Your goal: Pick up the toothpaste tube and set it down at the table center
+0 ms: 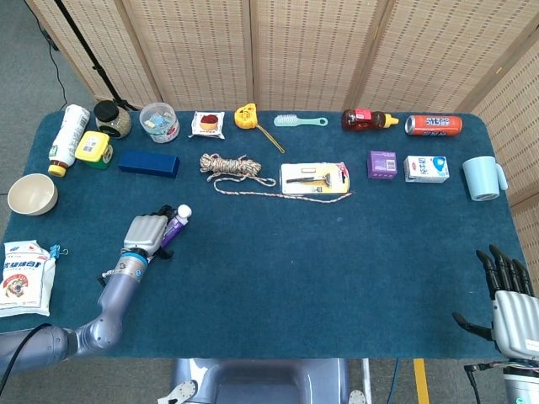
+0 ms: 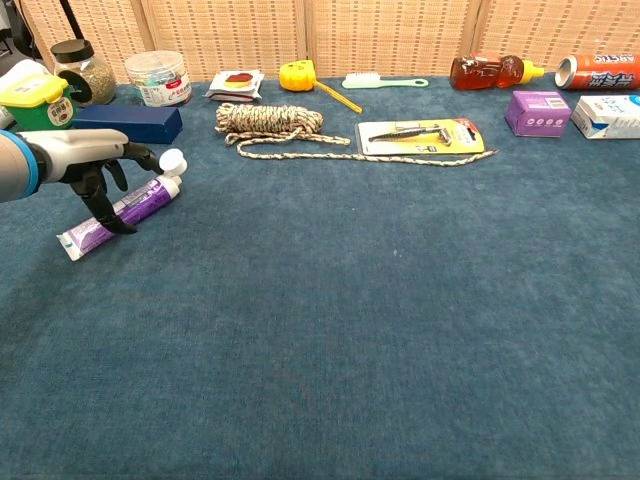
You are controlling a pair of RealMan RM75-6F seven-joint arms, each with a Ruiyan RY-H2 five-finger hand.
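Observation:
The toothpaste tube (image 2: pixel 135 205) is purple with a white cap (image 1: pixel 184 211) and lies on the blue tablecloth at the left, cap pointing away from me. My left hand (image 1: pixel 149 232) sits over the tube's middle with its thumb down in front of it and the fingers behind, near the cap, not yet gripping the tube. The tube's flat end (image 2: pixel 68 241) rests on the cloth. In the head view the hand hides the tube's lower half. My right hand (image 1: pixel 511 296) hovers at the near right corner, fingers spread and empty; the chest view does not show it.
A blue box (image 1: pixel 148 162) and a coiled rope (image 1: pixel 234 166) lie just beyond the tube. A bowl (image 1: pixel 32 194) and a snack bag (image 1: pixel 24 276) sit at the left edge. A razor pack (image 1: pixel 314 178), purple box (image 1: pixel 382 163) and cup (image 1: pixel 482 178) line the far right.

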